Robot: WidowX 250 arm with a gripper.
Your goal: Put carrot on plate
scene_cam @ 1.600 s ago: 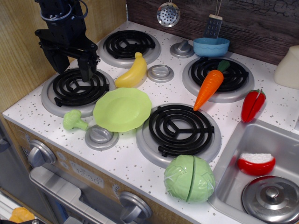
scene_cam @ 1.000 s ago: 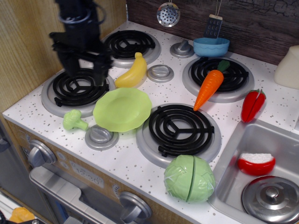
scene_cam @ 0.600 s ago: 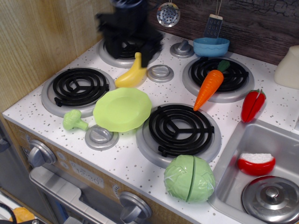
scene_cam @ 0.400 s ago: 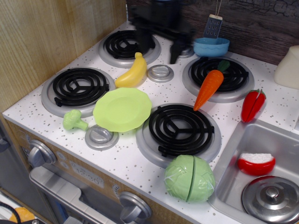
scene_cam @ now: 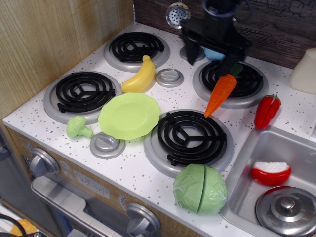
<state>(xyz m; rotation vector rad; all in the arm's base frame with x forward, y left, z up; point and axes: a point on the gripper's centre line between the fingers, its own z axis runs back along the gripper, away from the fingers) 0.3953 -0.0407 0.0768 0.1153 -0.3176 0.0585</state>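
The orange carrot (scene_cam: 220, 94) lies on the back right burner (scene_cam: 230, 81), its tip pointing down-left over the burner's rim. Its green stem is partly behind my gripper. The lime-green plate (scene_cam: 129, 115) sits between the front left and front middle burners, empty. My black gripper (scene_cam: 211, 58) hangs above the back right burner, just above and behind the carrot's stem end. Its fingers (scene_cam: 232, 59) stand apart and hold nothing.
A yellow banana (scene_cam: 138, 78) lies above the plate. A broccoli (scene_cam: 78, 128) sits left of the plate, a cabbage (scene_cam: 200, 188) at the front. A red pepper (scene_cam: 267, 111) lies right of the carrot. The sink (scene_cam: 252, 163) holds a lid (scene_cam: 286, 209) and a red-white piece (scene_cam: 270, 173).
My gripper has swept from over the front left burner across the back of the stove to above the back right burner. The carrot, plate and other toys have not moved.
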